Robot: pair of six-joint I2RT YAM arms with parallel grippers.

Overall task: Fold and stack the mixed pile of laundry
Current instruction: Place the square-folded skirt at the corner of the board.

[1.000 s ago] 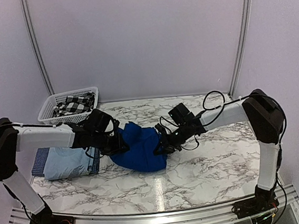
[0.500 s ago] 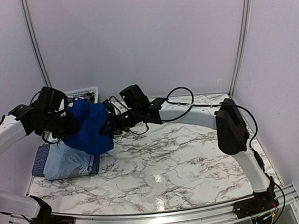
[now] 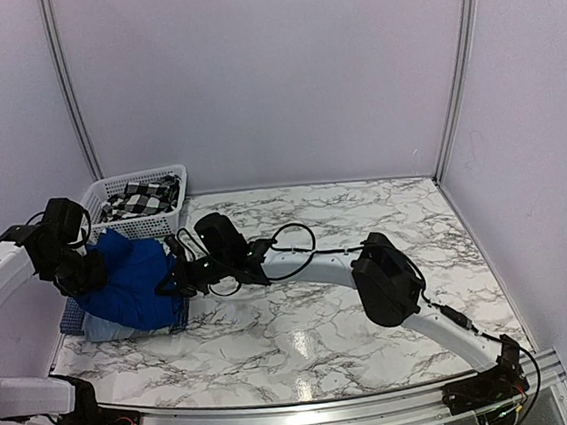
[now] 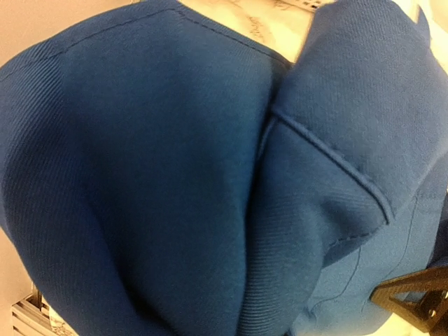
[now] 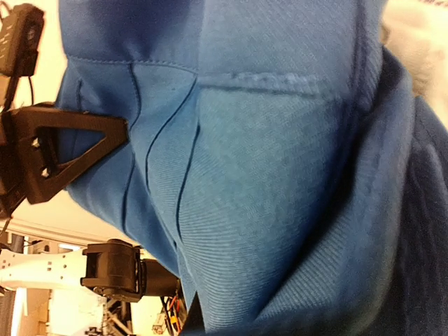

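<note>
The royal-blue shirt [image 3: 129,280] is bunched between my two grippers at the table's left side, right over the folded pale blue T-shirt [image 3: 124,326]. That T-shirt lies on the small-checked navy cloth [image 3: 68,319]. My left gripper [image 3: 87,275] is shut on the shirt's left edge and my right gripper [image 3: 177,280] on its right edge. Blue cloth [image 4: 175,175] fills the left wrist view; the right wrist view is likewise full of it [image 5: 266,161]. Whether the shirt touches the T-shirt I cannot tell. The buffalo-check flannel shirt [image 3: 143,198] lies in the basket.
A white lattice basket [image 3: 96,198] stands at the back left corner, just behind the left arm. The marble table [image 3: 364,215] stretches to the right. The right arm reaches far across to the left, low over the tabletop.
Both arms have carried the royal-blue shirt from the table's middle up and leftward, then lowered it over the pale blue T-shirt. Both grips have held.
</note>
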